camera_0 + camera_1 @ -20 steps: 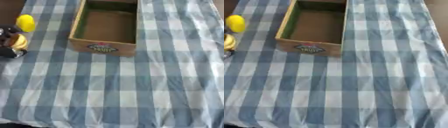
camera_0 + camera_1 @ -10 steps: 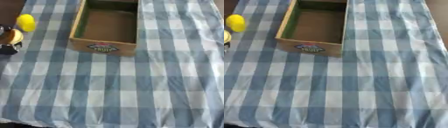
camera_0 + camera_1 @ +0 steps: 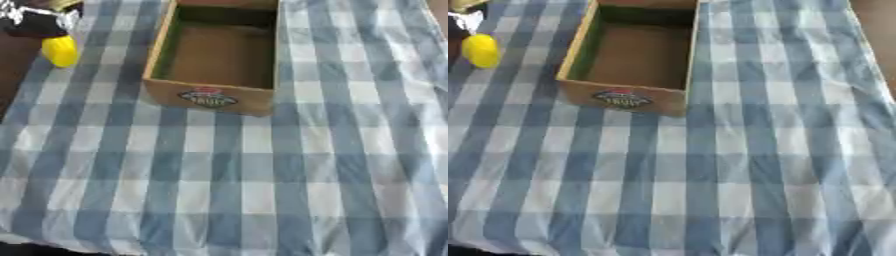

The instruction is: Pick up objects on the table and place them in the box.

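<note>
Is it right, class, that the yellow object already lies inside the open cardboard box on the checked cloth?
Not quite. The yellow object is outside the box, on the checked cloth to the box's left. The box is open and holds nothing, as the left eye view shows.

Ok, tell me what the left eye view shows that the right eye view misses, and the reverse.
Only the left eye view: a dark shape with white patches at the top left corner, perhaps the left hand; the right eye view catches just a white sliver there. Only the right eye view: a wider brown strip beyond the cloth's right edge, at the upper right. Both: the open, empty box, the yellow object lying apart to its left, and the blue checked cloth.
</note>
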